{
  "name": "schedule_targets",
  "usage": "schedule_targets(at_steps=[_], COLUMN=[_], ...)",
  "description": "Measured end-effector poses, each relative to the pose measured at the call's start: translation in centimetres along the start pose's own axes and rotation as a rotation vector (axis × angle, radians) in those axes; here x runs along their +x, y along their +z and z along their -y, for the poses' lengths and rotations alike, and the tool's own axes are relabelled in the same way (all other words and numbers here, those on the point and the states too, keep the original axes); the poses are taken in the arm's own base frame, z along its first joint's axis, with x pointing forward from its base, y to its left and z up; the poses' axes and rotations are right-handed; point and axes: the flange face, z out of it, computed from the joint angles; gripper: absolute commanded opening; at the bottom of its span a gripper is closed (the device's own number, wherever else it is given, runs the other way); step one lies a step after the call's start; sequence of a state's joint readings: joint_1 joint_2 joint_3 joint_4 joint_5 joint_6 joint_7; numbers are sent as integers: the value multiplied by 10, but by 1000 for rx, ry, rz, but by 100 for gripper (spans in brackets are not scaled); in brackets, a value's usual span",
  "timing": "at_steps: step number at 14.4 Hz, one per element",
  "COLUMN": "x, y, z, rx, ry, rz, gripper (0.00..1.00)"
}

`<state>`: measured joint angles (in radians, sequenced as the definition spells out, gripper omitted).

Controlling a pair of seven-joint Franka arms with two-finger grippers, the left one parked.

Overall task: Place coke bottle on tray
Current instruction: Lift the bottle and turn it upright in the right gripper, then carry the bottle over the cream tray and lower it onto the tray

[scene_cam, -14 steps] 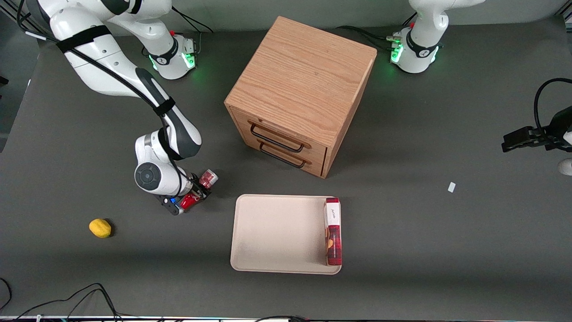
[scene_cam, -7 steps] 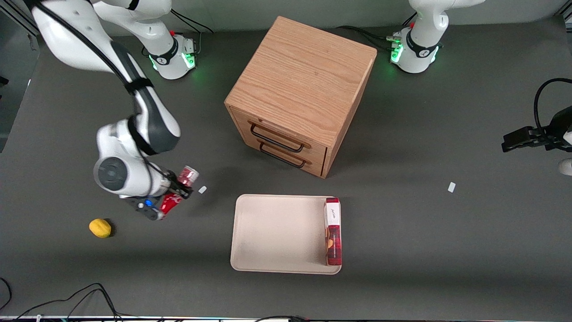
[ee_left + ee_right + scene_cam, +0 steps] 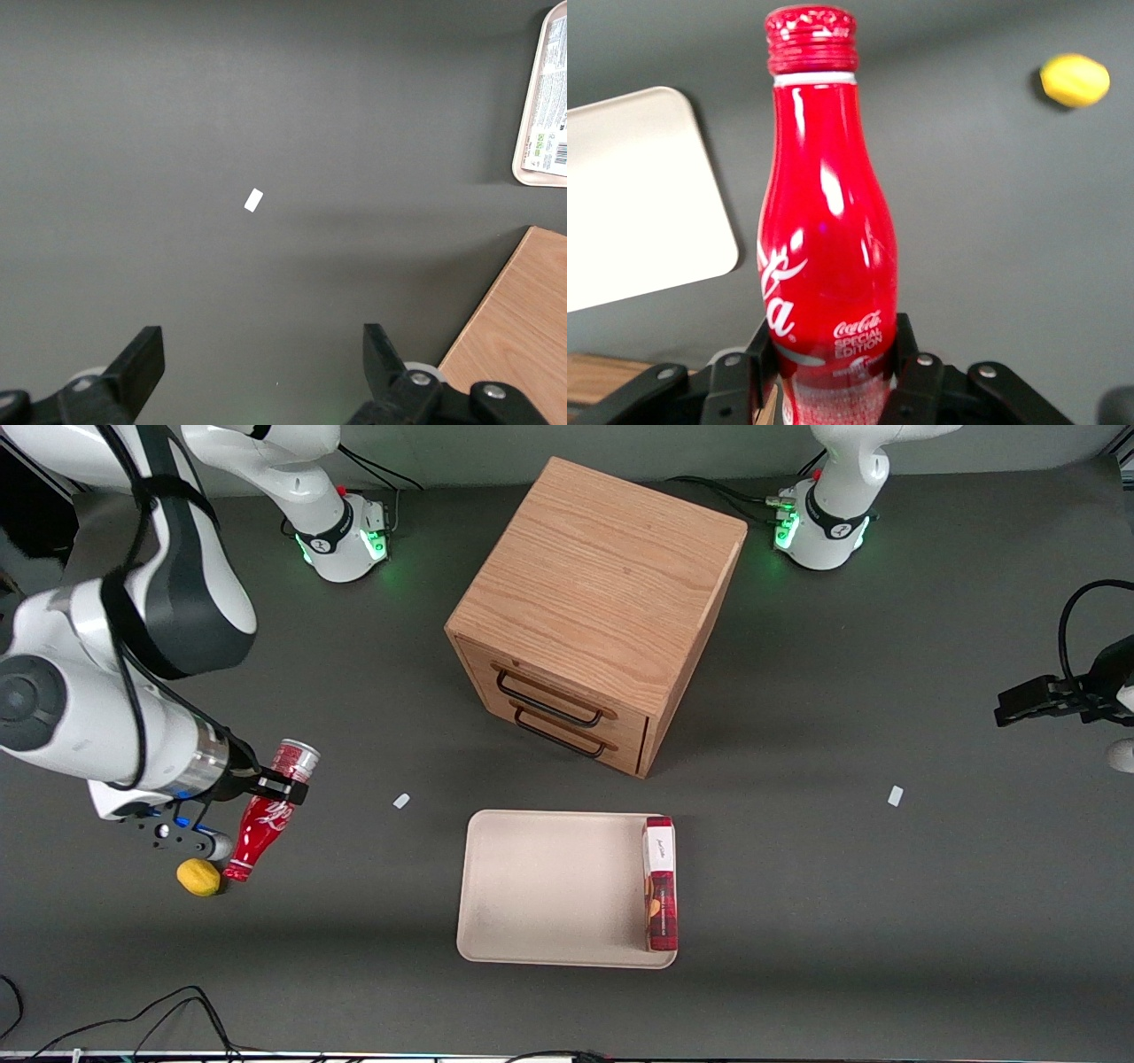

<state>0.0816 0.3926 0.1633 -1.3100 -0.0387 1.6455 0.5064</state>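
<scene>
My right gripper is shut on the coke bottle, a slim red bottle with white script, held in the air well above the table toward the working arm's end. Its silver base points away from the front camera and its capped neck points toward the camera. In the right wrist view the bottle fills the middle, with a black finger on each side of its lower body. The cream-beige tray lies flat on the table in front of the cabinet, apart from the bottle. It also shows in the right wrist view.
A flat red-and-white box lies on the tray's edge toward the parked arm. A wooden two-drawer cabinet stands farther from the camera than the tray. A yellow lemon lies on the table off to the side of the bottle's neck. Small white scraps lie on the table.
My right gripper has risen with the coke bottle and swung away from the tray, toward the working arm's end. The bottle now hangs over bare table between the tray and the lemon. A white scrap is uncovered.
</scene>
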Motion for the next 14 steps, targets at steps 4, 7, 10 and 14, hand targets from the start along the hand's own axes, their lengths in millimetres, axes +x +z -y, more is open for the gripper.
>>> schedule_targets(at_steps=[4, 7, 10, 14], x=[-12, -2, 9, 14], y=[0, 55, 141, 235], z=[54, 87, 116, 140], rx=[56, 94, 126, 172], ry=[-121, -193, -222, -222], rz=[4, 56, 124, 177], gripper=[0, 0, 0, 0])
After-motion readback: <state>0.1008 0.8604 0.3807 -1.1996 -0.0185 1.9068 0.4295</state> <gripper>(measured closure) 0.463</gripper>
